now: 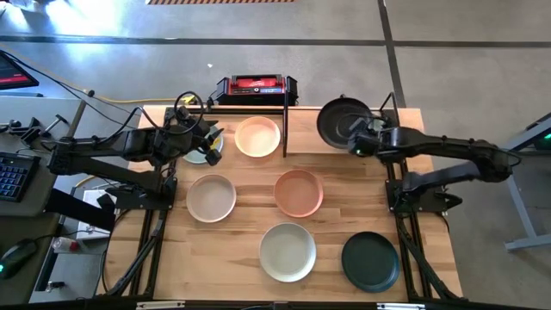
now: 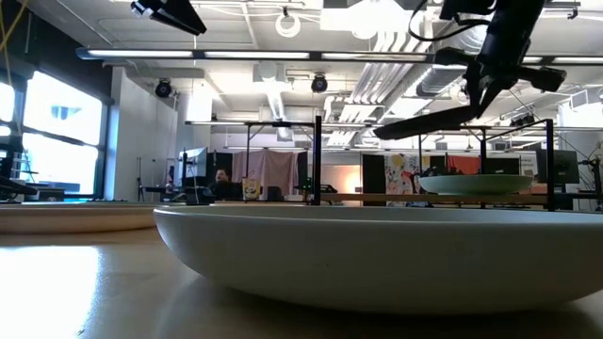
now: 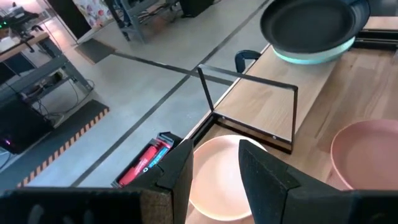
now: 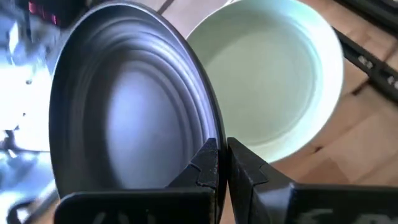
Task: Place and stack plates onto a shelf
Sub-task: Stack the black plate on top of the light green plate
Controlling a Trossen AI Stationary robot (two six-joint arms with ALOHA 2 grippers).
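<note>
The shelf [image 1: 306, 138] runs along the table's far edge, with a black frame at its left end. My right gripper [image 1: 355, 145] is shut on a black plate [image 1: 343, 120] above the shelf's right half, over a pale green plate [image 4: 280, 81] that rests on the shelf board. A cream plate [image 1: 257, 136] lies on the table, left of the shelf. My left gripper [image 1: 209, 142] is open and empty above a pale plate [image 1: 198, 156] on the table's far left. Beige [image 1: 211, 196], terracotta [image 1: 299, 191], off-white [image 1: 287, 251] and black [image 1: 370, 261] plates lie on the table. My right gripper pinches the black plate's rim [image 4: 210, 134] between its two fingers, on the side nearest the gripper. The fingers come from the table's right side. The plate is tilted [image 2: 443, 118] and lifted clear, above the pale green plate [image 2: 480, 184].
A red-and-black box [image 1: 256, 86] stands on the floor beyond the table's far edge. The shelf's black rod frame [image 3: 249, 106] rises at its left end. Bare tabletop shows at the near left [image 1: 207, 267].
</note>
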